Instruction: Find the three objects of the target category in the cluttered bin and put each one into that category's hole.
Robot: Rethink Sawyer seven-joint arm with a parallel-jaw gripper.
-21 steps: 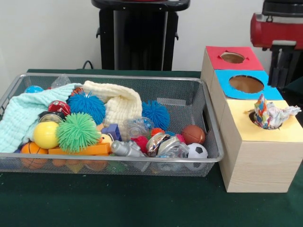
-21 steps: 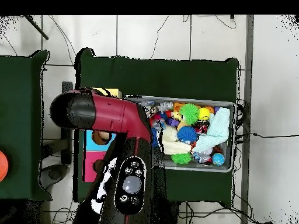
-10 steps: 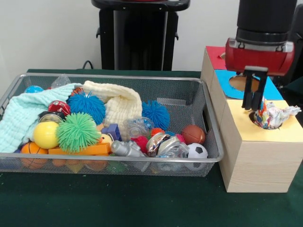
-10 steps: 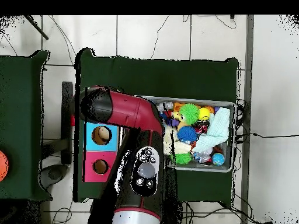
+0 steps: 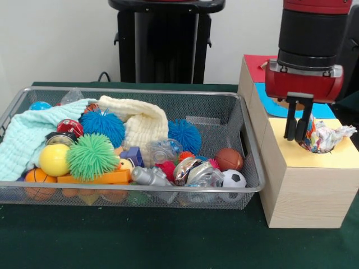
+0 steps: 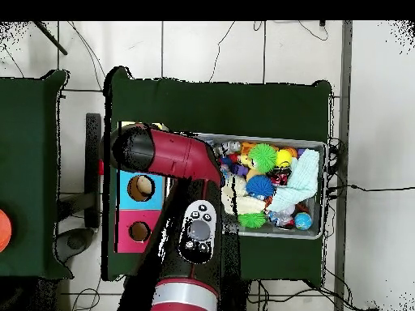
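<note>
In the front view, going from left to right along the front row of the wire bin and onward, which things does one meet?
Yellow ball → green spiky ball → black-and-white soccer ball → wooden box with yellow top, gripper above it.

Overhead, your red arm (image 6: 166,158) hides the yellow-topped box (image 5: 305,168) and the near corner of the wire bin (image 5: 249,185), while in front the crumpled wrapper (image 5: 322,136) covers that box's hole only partly.
</note>
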